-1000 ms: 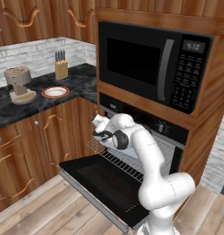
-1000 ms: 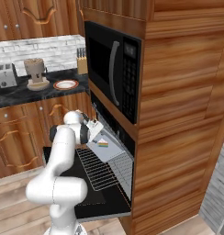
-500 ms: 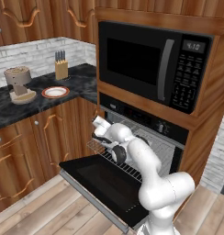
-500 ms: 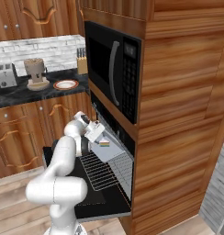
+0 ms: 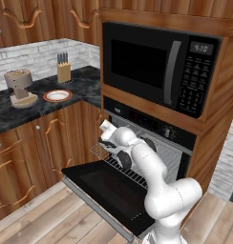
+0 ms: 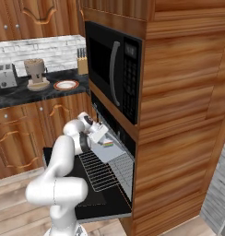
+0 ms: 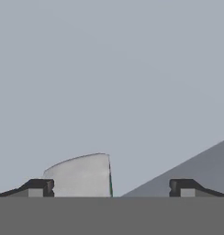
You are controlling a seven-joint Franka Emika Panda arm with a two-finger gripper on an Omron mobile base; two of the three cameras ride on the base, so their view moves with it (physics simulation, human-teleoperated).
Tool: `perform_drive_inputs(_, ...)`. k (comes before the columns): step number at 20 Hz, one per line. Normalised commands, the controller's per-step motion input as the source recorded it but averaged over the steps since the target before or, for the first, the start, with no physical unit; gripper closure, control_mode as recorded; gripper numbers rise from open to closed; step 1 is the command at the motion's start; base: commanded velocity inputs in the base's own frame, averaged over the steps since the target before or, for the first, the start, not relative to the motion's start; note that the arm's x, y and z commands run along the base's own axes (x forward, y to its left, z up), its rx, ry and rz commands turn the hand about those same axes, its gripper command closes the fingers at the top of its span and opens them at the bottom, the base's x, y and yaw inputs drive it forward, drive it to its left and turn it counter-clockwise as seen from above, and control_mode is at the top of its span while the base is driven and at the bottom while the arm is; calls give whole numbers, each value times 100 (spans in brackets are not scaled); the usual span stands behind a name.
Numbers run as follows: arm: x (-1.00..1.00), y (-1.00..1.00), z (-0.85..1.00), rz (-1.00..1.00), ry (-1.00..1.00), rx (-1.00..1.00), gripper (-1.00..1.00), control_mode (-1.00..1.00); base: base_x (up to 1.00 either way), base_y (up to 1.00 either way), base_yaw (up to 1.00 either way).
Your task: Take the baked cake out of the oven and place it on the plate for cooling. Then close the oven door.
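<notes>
Three cameras, all placed relative to the oven [image 5: 152,143].

Left base view: in front of the oven, facing it and looking down across its dropped oven door [image 5: 106,188]. Right base view: right of the oven [image 6: 109,152], looking along its front; both share the door [image 6: 82,184], wire rack and arm. Hand view: very close inside the oven, fingertips [image 7: 38,187] at its bottom edge.
</notes>
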Motion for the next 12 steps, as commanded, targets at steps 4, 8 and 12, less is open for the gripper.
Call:
perform_drive_inputs(4, -13, -11, 0, 4, 2, 4, -100, -100, 0, 0, 0)
perform_drive_inputs(8, -37, -4, 0, 5, 0, 3, -100, -100, 0, 0, 0)
perform_drive_inputs(12, -47, -3, 0, 5, 0, 2, -100, -100, 0, 0, 0)
